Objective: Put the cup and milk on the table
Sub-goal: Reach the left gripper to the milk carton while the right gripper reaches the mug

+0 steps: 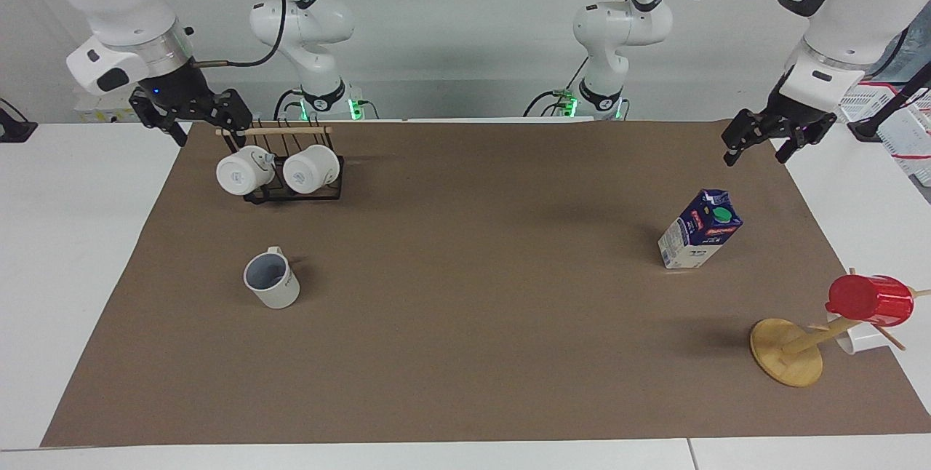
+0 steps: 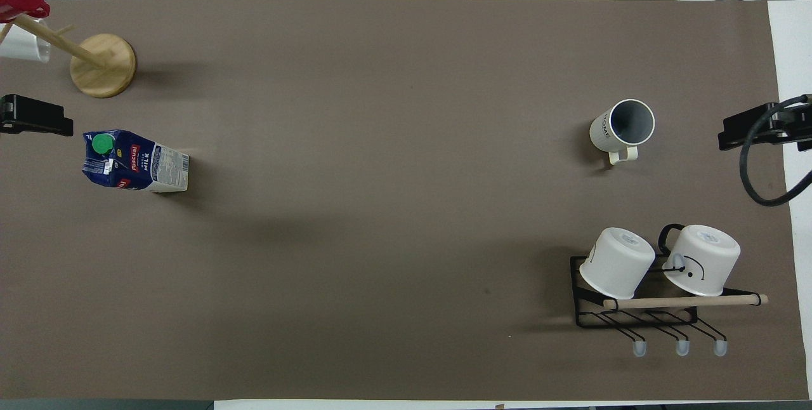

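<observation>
The cup (image 1: 271, 281) (image 2: 622, 124), off-white with a grey-blue inside, stands upright on the brown paper of the table (image 1: 473, 273), toward the right arm's end. The milk (image 1: 700, 228) (image 2: 134, 162), a blue and white carton with a green cap, stands upright toward the left arm's end. My left gripper (image 1: 756, 156) hangs open and empty over the paper's edge at the left arm's end, apart from the carton. My right gripper (image 1: 209, 132) hangs open and empty over the paper's edge by the black rack, well apart from the cup.
A black wire rack (image 1: 291, 190) (image 2: 634, 315) holding two white mugs sits nearer to the robots than the cup. A wooden mug tree (image 1: 787, 351) (image 2: 103, 65) carries a red cup (image 1: 869, 300) and a white one, farther from the robots than the milk.
</observation>
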Controlling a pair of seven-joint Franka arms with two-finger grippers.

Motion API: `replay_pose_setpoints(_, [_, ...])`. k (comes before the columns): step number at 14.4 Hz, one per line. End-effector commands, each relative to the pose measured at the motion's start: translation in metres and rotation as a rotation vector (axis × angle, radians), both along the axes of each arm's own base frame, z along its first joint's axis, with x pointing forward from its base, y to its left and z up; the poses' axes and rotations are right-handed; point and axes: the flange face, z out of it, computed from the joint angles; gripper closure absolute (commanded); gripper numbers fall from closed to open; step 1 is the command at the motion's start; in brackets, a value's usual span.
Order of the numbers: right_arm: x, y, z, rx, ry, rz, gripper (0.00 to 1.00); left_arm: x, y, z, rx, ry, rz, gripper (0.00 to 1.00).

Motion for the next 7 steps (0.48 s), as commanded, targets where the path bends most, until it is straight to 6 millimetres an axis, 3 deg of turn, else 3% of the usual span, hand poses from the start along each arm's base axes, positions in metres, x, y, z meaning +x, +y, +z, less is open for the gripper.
replay_pose_setpoints(1, [-0.0030, -0.0003, 0.0028, -0.004, -0.011, 0.020, 0.00, -0.0085, -0.0008, -0.0002, -0.010, -0.002, -0.010, 0.00])
replay_pose_setpoints(7, [-0.0044, -0.0008, 0.0006, -0.001, -0.003, 0.016, 0.00, -0.0070, -0.0008, 0.0013, -0.010, -0.012, -0.009, 0.00])
